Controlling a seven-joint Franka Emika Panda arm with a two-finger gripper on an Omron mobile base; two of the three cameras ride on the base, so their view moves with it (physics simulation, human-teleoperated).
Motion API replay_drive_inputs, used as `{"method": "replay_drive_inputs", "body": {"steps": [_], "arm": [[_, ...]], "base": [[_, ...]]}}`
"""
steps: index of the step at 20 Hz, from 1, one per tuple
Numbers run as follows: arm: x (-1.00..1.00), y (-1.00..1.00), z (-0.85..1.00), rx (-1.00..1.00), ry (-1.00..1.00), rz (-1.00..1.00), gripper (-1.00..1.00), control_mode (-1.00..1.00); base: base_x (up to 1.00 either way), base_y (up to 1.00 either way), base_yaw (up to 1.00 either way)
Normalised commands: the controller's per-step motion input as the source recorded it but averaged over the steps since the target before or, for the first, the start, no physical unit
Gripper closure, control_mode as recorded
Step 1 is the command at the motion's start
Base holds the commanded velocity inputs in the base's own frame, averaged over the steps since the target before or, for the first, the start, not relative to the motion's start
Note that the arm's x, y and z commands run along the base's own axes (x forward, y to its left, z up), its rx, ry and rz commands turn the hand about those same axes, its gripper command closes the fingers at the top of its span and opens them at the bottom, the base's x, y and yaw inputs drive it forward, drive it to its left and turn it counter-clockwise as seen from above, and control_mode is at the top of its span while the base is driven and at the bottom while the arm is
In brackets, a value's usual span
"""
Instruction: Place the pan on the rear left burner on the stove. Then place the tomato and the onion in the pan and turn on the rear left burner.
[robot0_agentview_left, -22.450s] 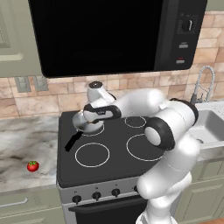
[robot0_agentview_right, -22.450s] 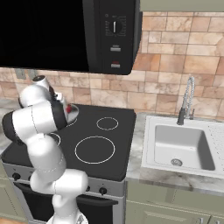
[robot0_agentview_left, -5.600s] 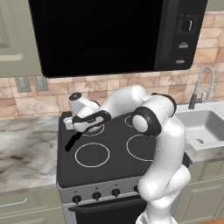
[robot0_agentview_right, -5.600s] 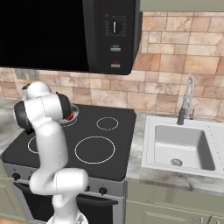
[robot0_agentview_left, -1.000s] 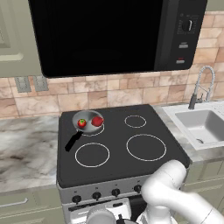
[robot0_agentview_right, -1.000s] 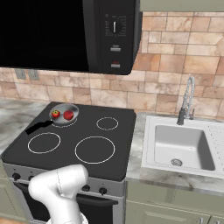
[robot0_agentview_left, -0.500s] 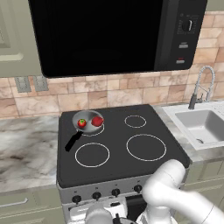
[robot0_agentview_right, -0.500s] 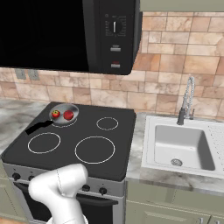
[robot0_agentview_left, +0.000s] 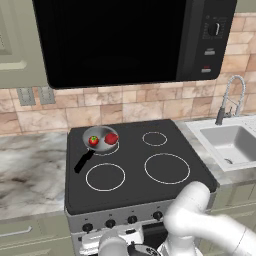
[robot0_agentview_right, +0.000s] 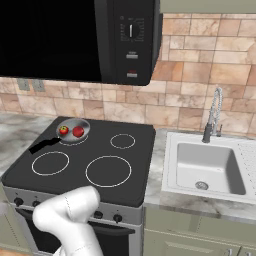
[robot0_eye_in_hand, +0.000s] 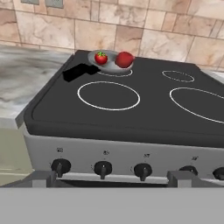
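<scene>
Looking from the left base view, the pan (robot0_agentview_left: 100, 138) sits on the rear left burner (robot0_agentview_left: 107, 149) of the stove (robot0_agentview_left: 135, 190), with the tomato (robot0_agentview_left: 93, 141) and the onion (robot0_agentview_left: 111, 138) inside it, side by side.

From the right base view, the pan's black handle (robot0_agentview_right: 44, 145) points toward the front left.

The hand view faces the knobs (robot0_eye_in_hand: 103, 168); the gripper (robot0_eye_in_hand: 112, 180) stands wide apart and holds nothing.
</scene>
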Motion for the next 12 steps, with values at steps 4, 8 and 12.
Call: {"method": "replay_drive_inputs", "body": {"steps": [4,8,12], "arm": [[0.00,0.00,-0.31,0.00,0.00,-0.04,-1.00,-1.00],[0.00,0.00,-0.21,0.00,0.00,-0.04,-1.00,-1.00],[0.09,0.00,-0.15,0.01,0.00,-0.03,-1.00,-1.00]], "base": [[0.00,0.00,0.00],[0.00,0.00,0.00],[0.00,0.00,0.00]]}}
